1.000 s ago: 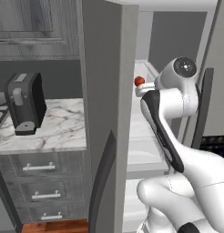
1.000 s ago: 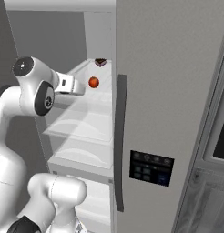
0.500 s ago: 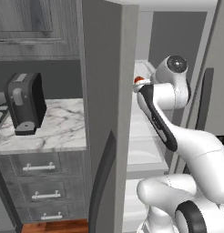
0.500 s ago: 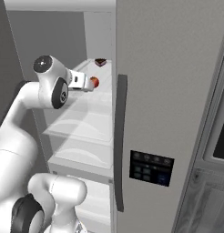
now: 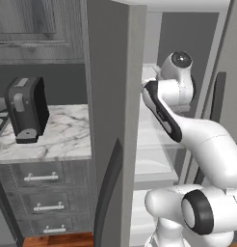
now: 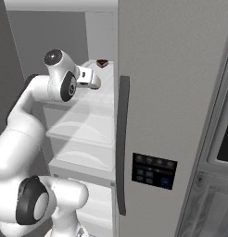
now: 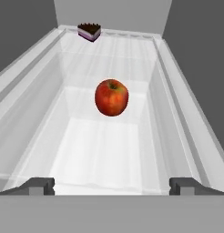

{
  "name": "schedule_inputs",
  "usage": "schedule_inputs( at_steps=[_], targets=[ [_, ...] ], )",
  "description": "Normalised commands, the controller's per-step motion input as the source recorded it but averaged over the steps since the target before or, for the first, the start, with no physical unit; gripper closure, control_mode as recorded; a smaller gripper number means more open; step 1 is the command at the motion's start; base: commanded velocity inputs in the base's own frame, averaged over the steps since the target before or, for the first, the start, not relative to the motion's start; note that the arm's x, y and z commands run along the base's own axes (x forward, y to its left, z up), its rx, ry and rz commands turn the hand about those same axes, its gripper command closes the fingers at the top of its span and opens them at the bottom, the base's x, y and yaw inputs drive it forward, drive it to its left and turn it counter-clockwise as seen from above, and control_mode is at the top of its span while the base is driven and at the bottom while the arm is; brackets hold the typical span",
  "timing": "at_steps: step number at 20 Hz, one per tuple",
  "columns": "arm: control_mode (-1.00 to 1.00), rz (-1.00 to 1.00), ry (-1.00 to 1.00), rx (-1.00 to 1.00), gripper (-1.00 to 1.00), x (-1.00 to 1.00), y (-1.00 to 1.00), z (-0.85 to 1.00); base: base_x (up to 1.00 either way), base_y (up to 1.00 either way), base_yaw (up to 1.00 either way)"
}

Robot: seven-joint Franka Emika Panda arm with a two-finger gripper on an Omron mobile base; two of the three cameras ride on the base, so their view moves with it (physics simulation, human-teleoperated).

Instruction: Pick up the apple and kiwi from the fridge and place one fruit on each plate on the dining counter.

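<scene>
Gripper (image 7: 112,184) with jaws spread wide, empty, inside the fridge (image 6: 180,92).
Left fingertip (image 7: 38,184), then the apple (image 7: 111,97) ahead on the clear shelf (image 7: 100,154) (cake wedge (image 7: 89,32) behind), then right fingertip; an off-centre approach could nudge the round apple rolling away.

1. The white arm (image 5: 207,144) rises from its base at about five o'clock in the left base view and bends up toward eleven o'clock.
2. In the right base view the same arm climbs from seven o'clock, and its dark-jointed wrist sits near ten o'clock.
3. The hand points forward and away from the base, tilted clearly downward.
4. The gripper (image 7: 112,184) has its jaws spread wide; the two dark fingertips (image 7: 38,184) stand far apart at six o'clock in the hand view, holding nothing.
</scene>
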Motion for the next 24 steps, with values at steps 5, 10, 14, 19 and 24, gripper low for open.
schedule_inputs(
  at_steps=[5, 10, 14, 19, 24],
  targets=[
    [-1.00, 0.00, 0.00, 0.00, -1.00, 0.22, -0.01, -0.17, 0.00, 0.00, 0.00],
    [-1.00, 0.00, 0.00, 0.00, -1.00, 0.31, -0.01, -0.01, 0.00, 0.00, 0.00],
    [-1.00, 0.00, 0.00, 0.00, -1.00, 0.29, 0.00, 0.00, 0.00, 0.00, 0.00],
    [-1.00, 0.00, 0.00, 0.00, -1.00, 0.30, 0.00, 0.00, 0.00, 0.00, 0.00],
    [-1.00, 0.00, 0.00, 0.00, -1.00, 0.31, 0.00, -0.04, 0.00, 0.00, 0.00]
  ],
)
